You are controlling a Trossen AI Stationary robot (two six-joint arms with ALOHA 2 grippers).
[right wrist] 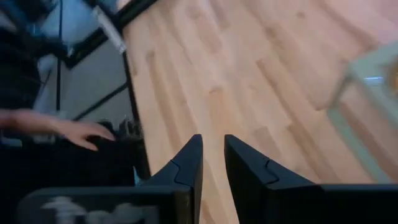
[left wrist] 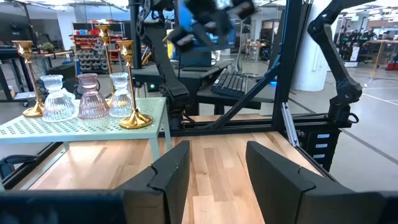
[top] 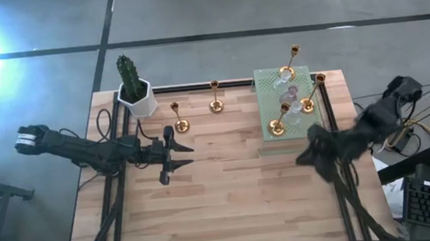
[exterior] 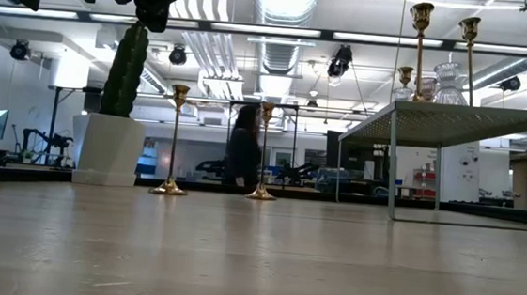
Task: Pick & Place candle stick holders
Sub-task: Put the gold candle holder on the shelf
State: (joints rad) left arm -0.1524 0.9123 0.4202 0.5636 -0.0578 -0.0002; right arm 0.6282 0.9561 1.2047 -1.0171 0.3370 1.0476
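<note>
Two gold candle stick holders stand on their round bases on the wooden table near its far edge. Several more gold holders and three glass ones stand on a raised green perforated mat at the far right. My left gripper hovers open and level over the table's left half, pointing toward the mat, with nothing between its fingers. My right gripper, blurred, hangs over the table's right side in front of the mat, tilted down; its fingers show a narrow empty gap.
A white pot with a green cactus stands at the far left corner. The mat stands on thin legs. A person's hand shows beyond the table's edge, and a person stands in the room behind. Bare wood spans the middle and near side.
</note>
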